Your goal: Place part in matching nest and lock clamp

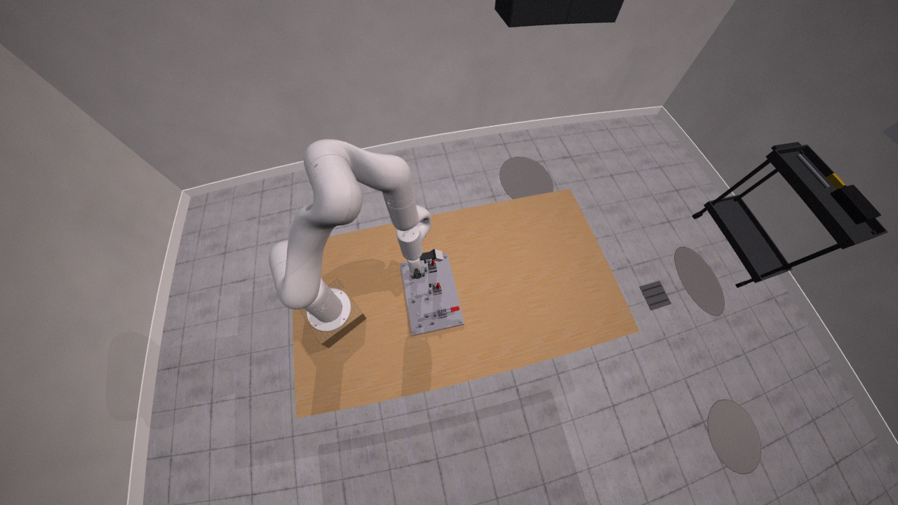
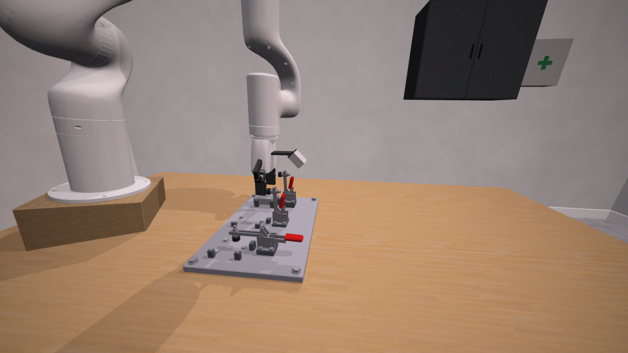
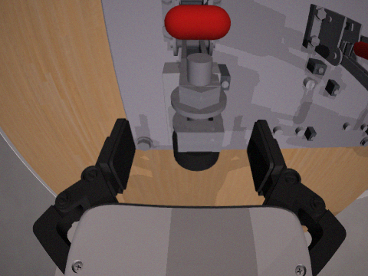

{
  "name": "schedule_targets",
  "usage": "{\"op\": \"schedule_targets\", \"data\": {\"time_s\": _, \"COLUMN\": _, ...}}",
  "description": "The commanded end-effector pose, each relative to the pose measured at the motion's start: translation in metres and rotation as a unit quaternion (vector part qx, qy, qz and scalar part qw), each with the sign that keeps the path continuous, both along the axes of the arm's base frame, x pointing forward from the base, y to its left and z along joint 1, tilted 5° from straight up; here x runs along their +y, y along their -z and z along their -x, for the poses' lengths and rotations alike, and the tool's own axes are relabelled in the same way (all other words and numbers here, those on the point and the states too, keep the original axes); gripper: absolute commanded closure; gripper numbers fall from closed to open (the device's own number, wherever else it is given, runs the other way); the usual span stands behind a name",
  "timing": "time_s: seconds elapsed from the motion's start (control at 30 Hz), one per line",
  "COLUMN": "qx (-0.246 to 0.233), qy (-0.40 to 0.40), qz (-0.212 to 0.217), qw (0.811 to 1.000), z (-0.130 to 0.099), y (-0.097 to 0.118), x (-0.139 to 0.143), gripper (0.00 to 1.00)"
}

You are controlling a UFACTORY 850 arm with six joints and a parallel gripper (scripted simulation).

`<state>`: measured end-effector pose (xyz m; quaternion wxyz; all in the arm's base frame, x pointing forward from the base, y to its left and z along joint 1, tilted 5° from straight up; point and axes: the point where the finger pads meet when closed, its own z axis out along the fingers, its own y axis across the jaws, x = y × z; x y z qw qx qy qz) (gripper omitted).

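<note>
Red clamp handle (image 3: 198,21) stands beyond the wide-open, empty gripper (image 3: 192,159)

A dark wall cabinet (image 2: 474,48) with two doors hangs high on the grey wall; just beside it is a white sign with a green cross (image 2: 545,63); a black metal cart (image 1: 794,210) stands on the tiled floor (image 1: 565,433), well apart from the wooden table (image 1: 533,276).

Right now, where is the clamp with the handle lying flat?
In the exterior view that clamp sits at the near end of the gray plate, its red handle pointing right, nearest the camera of the three.
</note>
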<state>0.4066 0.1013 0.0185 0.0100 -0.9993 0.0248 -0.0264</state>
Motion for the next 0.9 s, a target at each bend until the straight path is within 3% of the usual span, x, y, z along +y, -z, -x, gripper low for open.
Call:
{"op": "schedule_targets", "data": {"time_s": 0.0, "qx": -0.012, "qy": 0.000, "qz": -0.009, "qw": 1.000, "z": 0.000, "y": -0.003, "x": 0.000, "gripper": 0.00}}
{"op": "schedule_targets", "data": {"time_s": 0.87, "qx": -0.012, "qy": 0.000, "qz": -0.010, "qw": 1.000, "z": 0.001, "y": -0.017, "x": 0.000, "gripper": 0.00}}
